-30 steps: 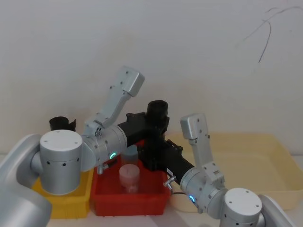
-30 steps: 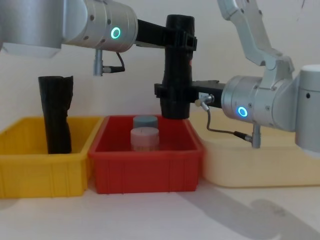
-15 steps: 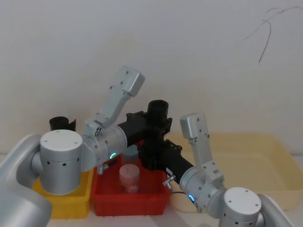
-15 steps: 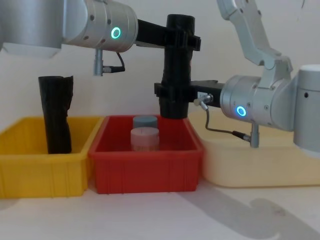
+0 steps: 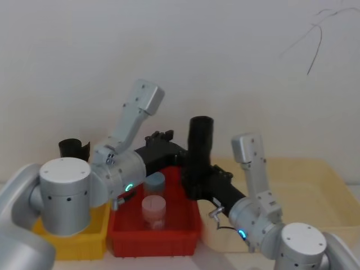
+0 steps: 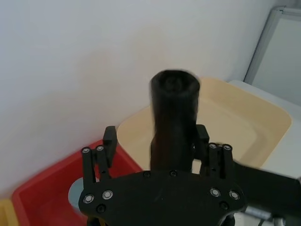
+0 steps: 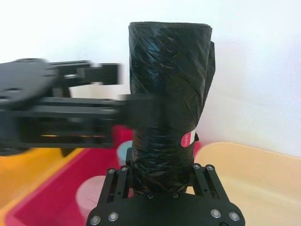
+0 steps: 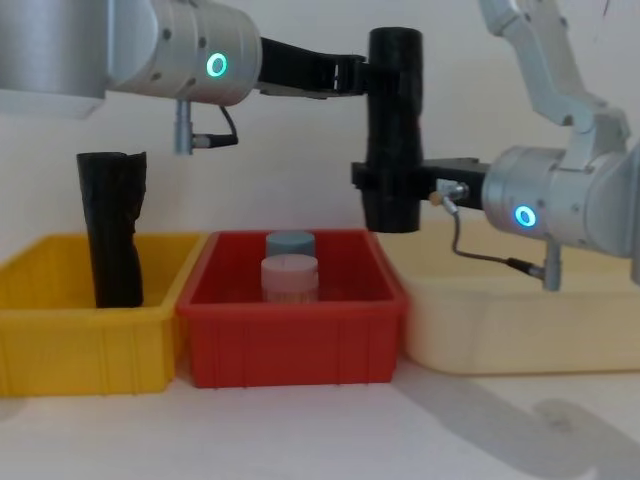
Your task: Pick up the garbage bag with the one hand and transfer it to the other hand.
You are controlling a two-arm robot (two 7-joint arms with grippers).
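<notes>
Your right end effector point(image 8: 392, 187) is clamped round the lower part of the bag point(image 8: 393, 110), holding it upright in the air above the right edge of the red bin point(image 8: 290, 330). Beyond, the left end effector point(image 8: 352, 72) sits beside the bag's top with its fingers spread, so the right one alone carries the weight.

Plain white wall point(image 5: 169, 45), thin dark scrawl point(image 5: 316, 39) upper right, pale tabletop point(image 8: 330, 430)

The black long-fingered left gripper point(image 8: 350, 73) on its green-ringed silver wrist looks spread open; the blue-ringed right gripper point(image 8: 392, 182) is clamped shut, lower down.
</notes>
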